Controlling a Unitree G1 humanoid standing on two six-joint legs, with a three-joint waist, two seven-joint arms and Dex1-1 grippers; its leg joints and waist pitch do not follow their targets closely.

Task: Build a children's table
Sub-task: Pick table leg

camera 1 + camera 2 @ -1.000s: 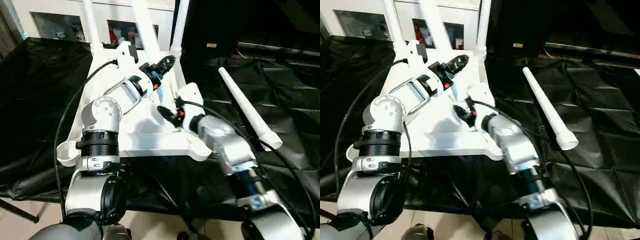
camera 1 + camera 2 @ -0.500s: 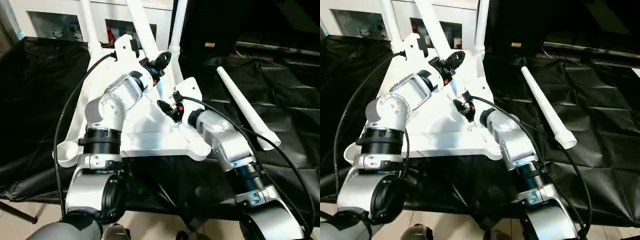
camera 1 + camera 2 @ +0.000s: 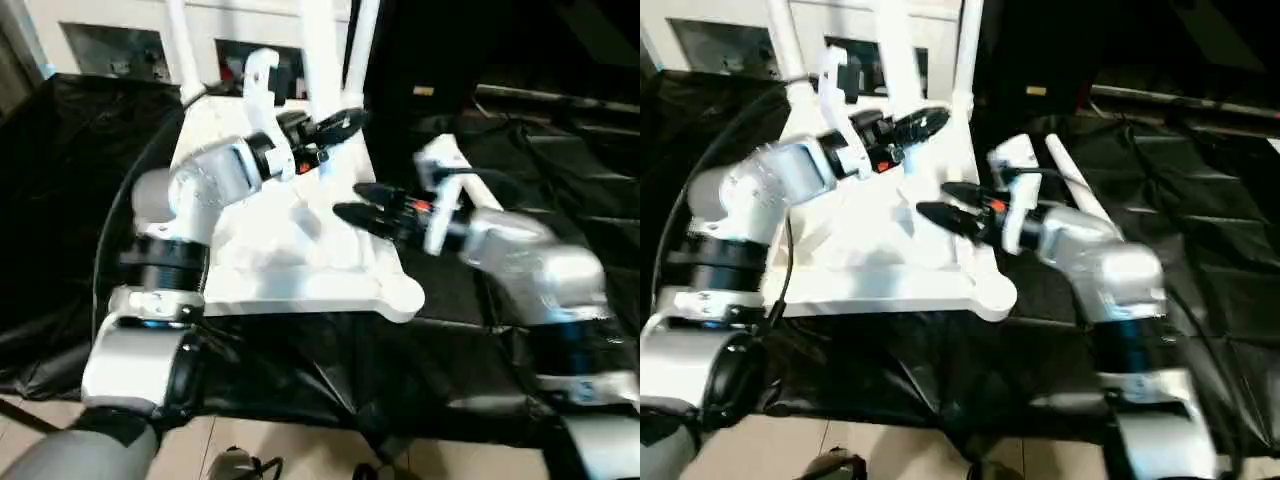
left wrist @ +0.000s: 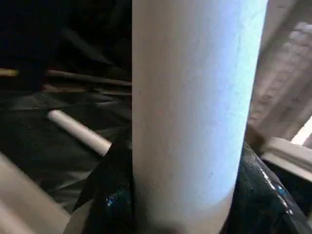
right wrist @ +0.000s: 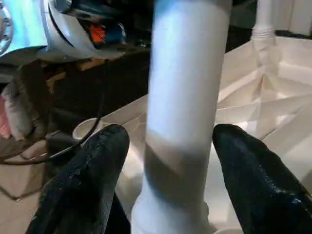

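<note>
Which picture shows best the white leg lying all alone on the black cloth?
The right eye view: the loose leg lies on the black cloth beside the tabletop, though the right arm covers its lower half. The left wrist view catches it small in the distance. In the left eye view the arm covers most of it.

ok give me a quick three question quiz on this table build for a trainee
1. How many legs stand upright in the tabletop?
2. True or false: no leg lies on the black cloth.
3. The right gripper is: A shut on cloth, B open around an upright leg, C gripping the tabletop rim.
Key: 1 two; 2 false, a loose leg lies there; 3 B.
</note>
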